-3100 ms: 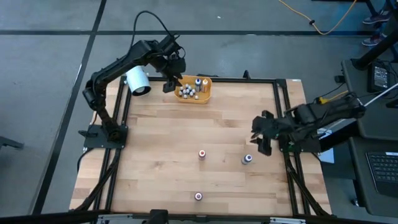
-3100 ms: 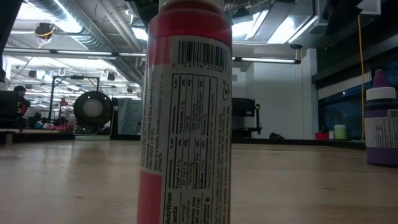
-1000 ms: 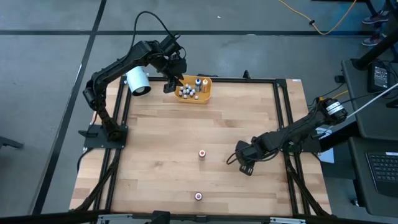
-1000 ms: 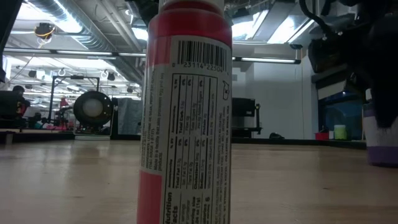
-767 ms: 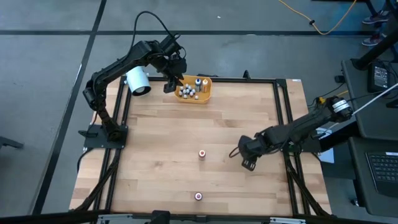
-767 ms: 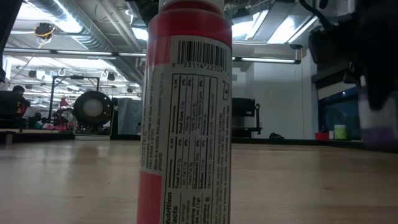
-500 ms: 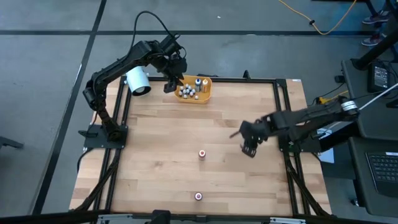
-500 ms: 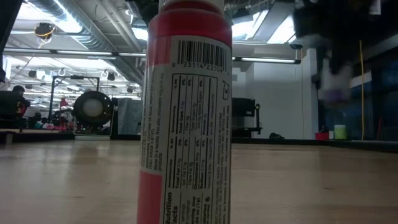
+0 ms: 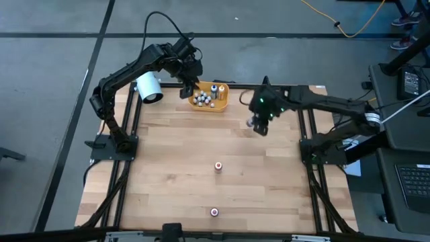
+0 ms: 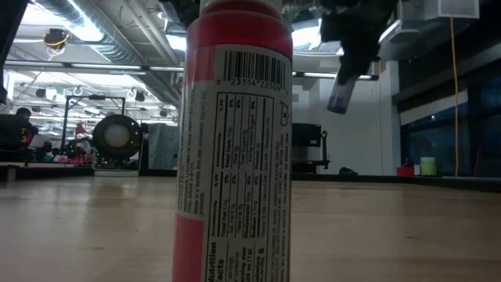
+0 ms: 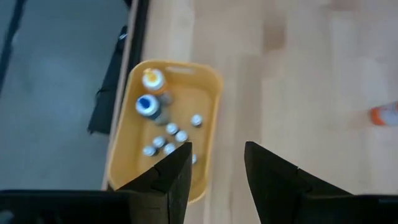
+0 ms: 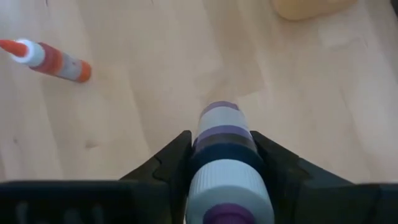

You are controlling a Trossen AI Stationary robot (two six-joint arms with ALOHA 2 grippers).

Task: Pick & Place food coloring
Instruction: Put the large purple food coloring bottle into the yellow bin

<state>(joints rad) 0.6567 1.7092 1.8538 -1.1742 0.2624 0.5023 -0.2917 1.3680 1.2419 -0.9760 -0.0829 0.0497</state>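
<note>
A purple-capped food colouring bottle [image 12: 225, 149] is seen clamped between the dark fingers of the right gripper [image 9: 258, 125], carried clear of the table [image 9: 222, 144] and brought near the yellow-orange bin [image 9: 212, 95] at the far edge. A second ago the same gripper was down at the boards on the right side, where the bottle had stood; it has since been lifted and swung across, so the pick is judged done and only the drop into the bin remains. In the low view the bottle [image 10: 339, 92] is shown hanging high, tilted, well above the wood.

The left gripper [image 9: 185, 89] is held unchanged over the bin's near-left rim, its fingers [image 11: 173, 171] parted with nothing between them. The bin [image 11: 208, 134] is a smooth, rounded-corner plastic tray in which several small capped bottles [image 11: 168, 134] already lie or stand.

Two red-and-white bottles [image 9: 218, 166] [image 9: 214, 212] are left on the pale butcher-block planks, well apart from the bin. One [image 10: 234, 141] fills the low view: a slim cylinder with a glossy red wrap and a printed white barcode label. A white cylinder [image 9: 148, 86] is seen just beside the left arm, off the table's corner. The held bottle's body is purple, banded with a white label.
</note>
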